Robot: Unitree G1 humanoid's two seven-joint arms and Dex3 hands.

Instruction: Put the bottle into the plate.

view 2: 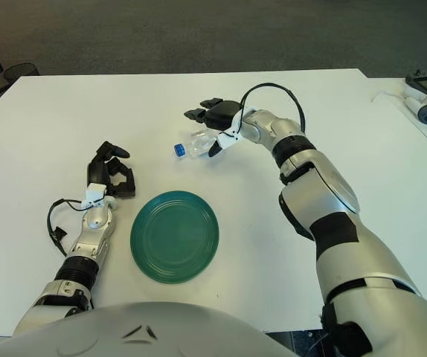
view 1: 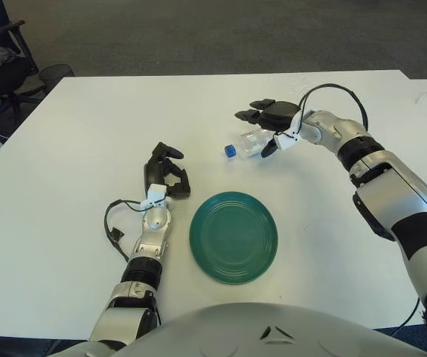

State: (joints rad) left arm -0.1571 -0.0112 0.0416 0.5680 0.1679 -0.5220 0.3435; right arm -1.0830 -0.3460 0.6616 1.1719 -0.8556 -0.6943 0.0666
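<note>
On the white surface (view 1: 65, 223) we see the bottle (view 1: 248, 143) lying on its side, beyond the green plate (view 1: 233, 236) and apart from it. Our right robot hand (view 1: 267, 123) arches over it, fingers spread, not gripping. Our left robot hand (view 1: 166, 174) sits left of the plate, fingers curled, empty.

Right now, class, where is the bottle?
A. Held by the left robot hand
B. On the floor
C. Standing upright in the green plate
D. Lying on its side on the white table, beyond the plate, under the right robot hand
D: the bottle lies on the table, blue cap pointing left, with the right robot hand over it; the plate holds nothing.
</note>
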